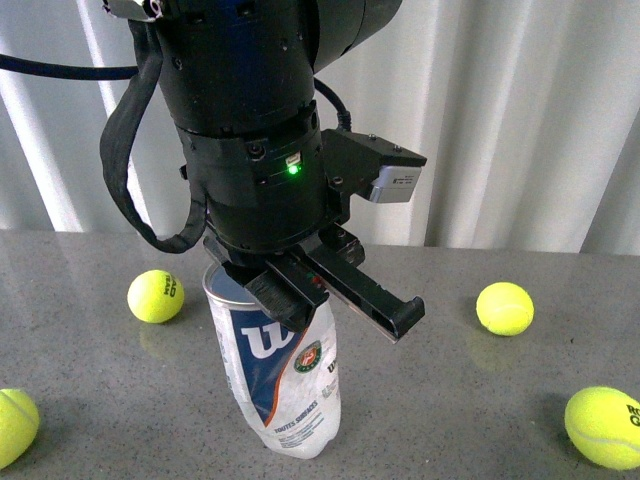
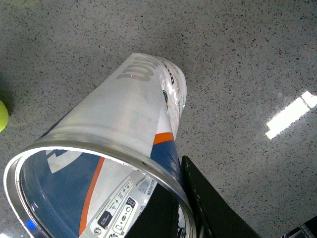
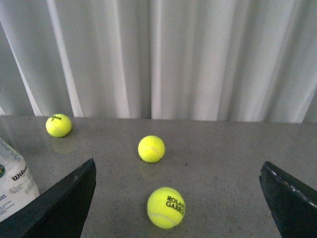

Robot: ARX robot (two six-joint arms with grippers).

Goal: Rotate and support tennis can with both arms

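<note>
The tennis can (image 1: pixel 285 380) stands tilted on the grey table, its base down and its open metal rim up, with the white "W" on navy facing me. My left gripper (image 1: pixel 300 295) comes down from above and is shut on the rim. In the left wrist view the tennis can (image 2: pixel 124 124) takes up the lower left and middle; the left gripper (image 2: pixel 181 208) has one finger outside the wall and one showing through it from inside. My right gripper (image 3: pixel 178 208) is open and wide, low over the table, with an edge of the tennis can (image 3: pixel 12 183) off to one side. It does not appear in the front view.
Yellow tennis balls lie on the table (image 1: pixel 450 400): one (image 1: pixel 155 296) behind the can to the left, one (image 1: pixel 504 308) to the right, one (image 1: pixel 605 427) front right, one (image 1: pixel 15 425) front left. A Roland Garros ball (image 3: pixel 166 207) lies between the right fingers. White curtains (image 1: pixel 520 120) hang behind.
</note>
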